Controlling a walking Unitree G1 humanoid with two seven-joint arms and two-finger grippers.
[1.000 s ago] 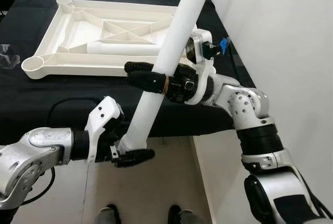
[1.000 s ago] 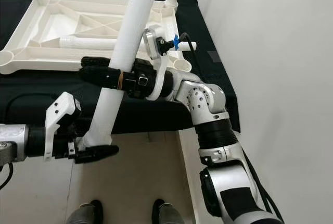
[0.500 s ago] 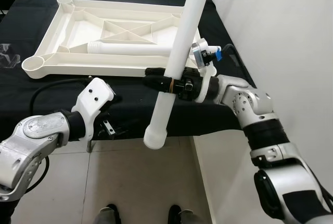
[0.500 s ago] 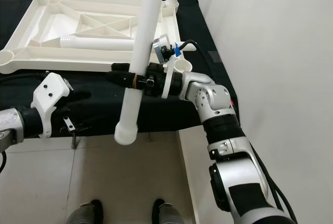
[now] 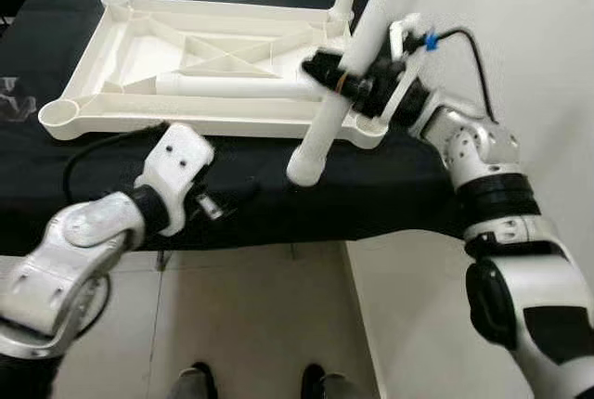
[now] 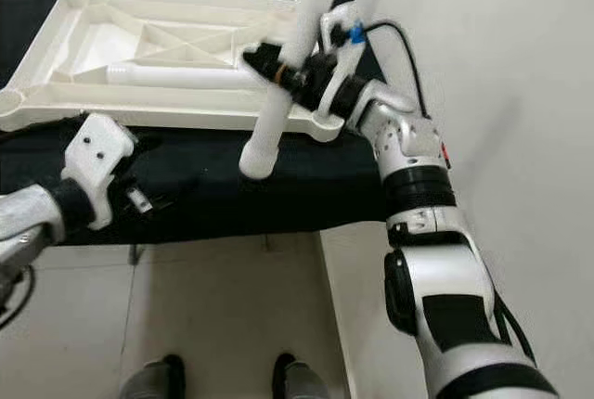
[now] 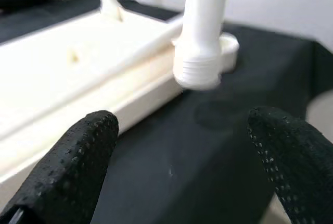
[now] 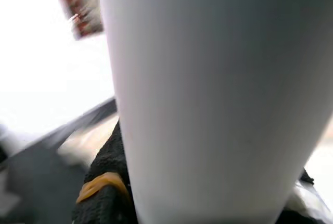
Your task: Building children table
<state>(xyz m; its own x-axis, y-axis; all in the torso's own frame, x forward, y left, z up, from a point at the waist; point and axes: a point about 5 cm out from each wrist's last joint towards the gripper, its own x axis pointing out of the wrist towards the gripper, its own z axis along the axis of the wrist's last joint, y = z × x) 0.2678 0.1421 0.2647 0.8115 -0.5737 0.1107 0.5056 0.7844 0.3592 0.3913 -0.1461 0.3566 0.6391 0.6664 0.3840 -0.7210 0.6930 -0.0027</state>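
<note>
Here the right gripper [image 5: 336, 83] is closed around a white table leg [image 5: 345, 74], which it holds tilted over the near right corner of the upturned white tabletop [image 5: 139, 56]. The leg's threaded lower end [image 7: 200, 66] hangs just above the black cloth [image 5: 399, 186], close beside an open corner socket [image 6: 322, 121]. The left gripper [image 7: 177, 156] hovers low near the cloth's front edge (its fingers spread apart, holding nothing). Another loose leg [image 5: 232, 86] lies inside the tabletop.

The long white plastic table leg [image 5: 348, 74] runs off the head view's top edge. The right gripper's fingers [image 8: 104, 182] are mostly hidden behind it in the blurred right wrist view.
</note>
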